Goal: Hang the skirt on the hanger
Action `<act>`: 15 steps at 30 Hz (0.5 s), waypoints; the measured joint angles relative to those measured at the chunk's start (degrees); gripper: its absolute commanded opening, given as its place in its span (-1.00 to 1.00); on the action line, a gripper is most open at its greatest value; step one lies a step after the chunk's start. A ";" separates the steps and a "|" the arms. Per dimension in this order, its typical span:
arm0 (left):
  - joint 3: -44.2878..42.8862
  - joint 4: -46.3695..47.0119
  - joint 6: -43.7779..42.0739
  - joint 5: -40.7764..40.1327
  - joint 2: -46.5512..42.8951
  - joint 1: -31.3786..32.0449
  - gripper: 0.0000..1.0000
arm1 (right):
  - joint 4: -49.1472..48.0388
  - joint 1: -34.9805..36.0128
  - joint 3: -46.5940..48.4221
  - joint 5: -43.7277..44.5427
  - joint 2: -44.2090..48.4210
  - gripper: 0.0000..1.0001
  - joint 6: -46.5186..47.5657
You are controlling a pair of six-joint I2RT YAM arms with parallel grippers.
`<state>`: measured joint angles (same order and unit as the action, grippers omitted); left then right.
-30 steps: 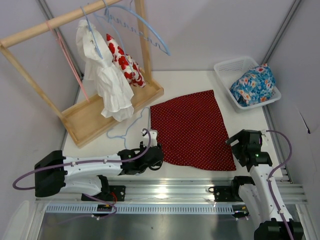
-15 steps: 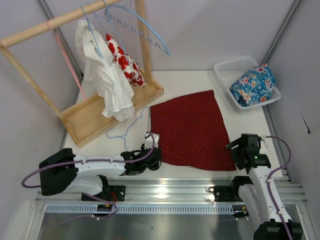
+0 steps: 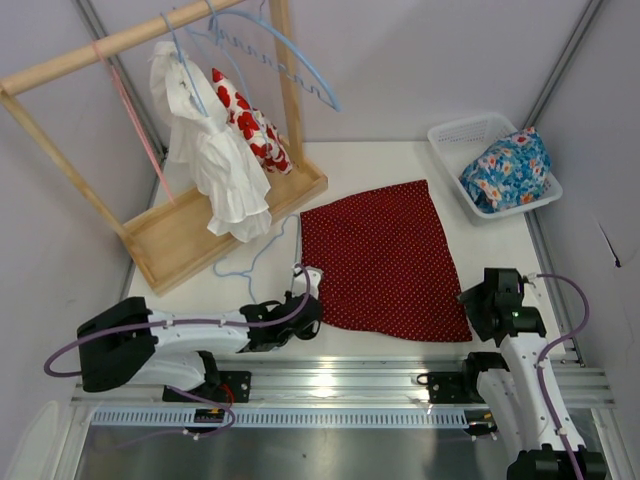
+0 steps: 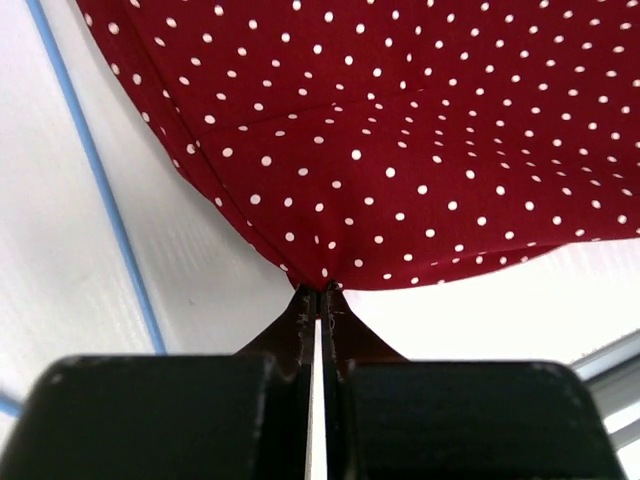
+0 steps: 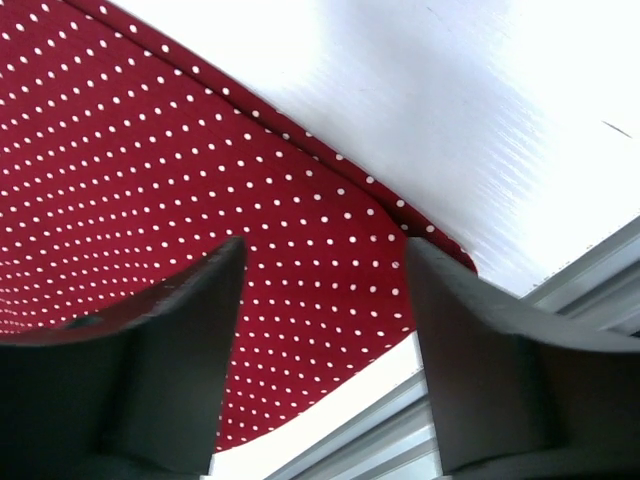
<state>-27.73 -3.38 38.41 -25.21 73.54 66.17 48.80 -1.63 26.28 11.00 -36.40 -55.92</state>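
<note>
The dark red polka-dot skirt [image 3: 385, 255] lies flat in the middle of the table. My left gripper [image 3: 308, 303] is low at its near left corner, shut on the skirt [image 4: 400, 150], with the pinched cloth bunched at the fingertips of the left gripper [image 4: 320, 291]. The thin pale-blue hanger [image 3: 256, 256] lies on the table just left of the skirt and shows as a blue line, the hanger's wire [image 4: 100, 190]. My right gripper [image 3: 482, 300] stands over the skirt's near right corner [image 5: 300, 200]. This right gripper [image 5: 325, 262] is open, a finger on either side above the cloth.
A wooden rack [image 3: 150, 28] stands at the back left with a white garment [image 3: 215, 160], a red-blotched cloth [image 3: 250, 125], a large wavy blue hanger [image 3: 300, 65] and a pink hanger [image 3: 135, 110]. A white basket [image 3: 450, 135] holds a blue floral garment [image 3: 505, 165] at the back right. The table's metal front rail [image 5: 560, 290] runs close in front of the skirt's near edge.
My left gripper has closed on the skirt's near left corner. My right gripper has drawn back slightly toward the near edge over the right corner, its jaws narrowing.
</note>
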 measured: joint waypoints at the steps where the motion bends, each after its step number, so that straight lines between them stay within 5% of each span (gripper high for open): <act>1: 0.11 -0.24 -0.46 0.00 -0.68 -0.02 -1.00 | 0.24 0.02 -0.02 -0.04 0.00 0.16 -0.04; 5: 0.17 -1.16 -2.69 -0.02 -4.11 -1.01 -1.00 | 0.66 0.02 -0.02 -0.11 0.02 0.12 -0.42; 12: 0.68 -1.40 -7.82 1.57 -7.34 -4.68 -1.00 | 3.50 0.48 3.17 -1.16 -7.17 0.51 0.81; 15: 1.79 -1.01 -9.05 2.54 -8.24 -4.96 -1.00 | 5.75 2.54 7.87 -1.03 -13.66 0.52 1.57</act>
<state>-25.93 -4.38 29.36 -22.68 65.30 61.21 54.54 0.91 34.15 9.98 -50.06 -54.35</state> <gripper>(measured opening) 0.011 0.753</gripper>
